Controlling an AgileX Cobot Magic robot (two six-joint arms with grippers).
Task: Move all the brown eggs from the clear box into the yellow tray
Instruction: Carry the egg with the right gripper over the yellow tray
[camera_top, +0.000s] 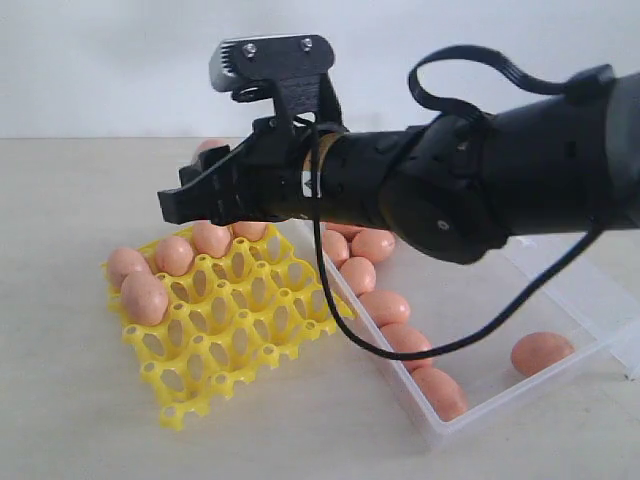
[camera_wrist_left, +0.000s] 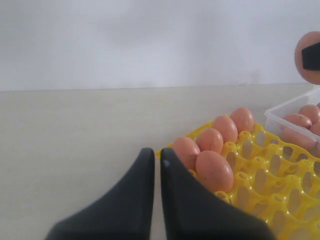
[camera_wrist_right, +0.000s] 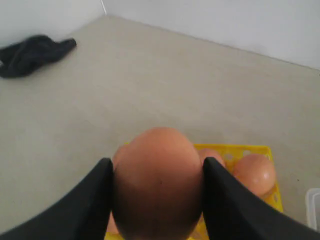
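Note:
My right gripper (camera_top: 195, 180) reaches across and hangs above the far row of the yellow tray (camera_top: 232, 345). It is shut on a brown egg (camera_wrist_right: 157, 182) that fills the gap between its black fingers (camera_wrist_right: 92, 200). The same held egg (camera_wrist_left: 309, 56) shows high up in the left wrist view. Several brown eggs (camera_top: 145, 297) sit in cups along the tray's far and left edges. The clear box (camera_top: 470, 418) lies right of the tray with several brown eggs (camera_top: 385, 307) along its left wall and one (camera_top: 541, 352) apart. My left gripper (camera_wrist_left: 156, 156) is shut and empty beside the tray's corner (camera_wrist_left: 172, 150).
My left gripper's dark fingers hang above the beige table beside the tray. A black cable (camera_top: 340, 320) loops down from the right arm over the box's left wall. A pale wall stands behind the table.

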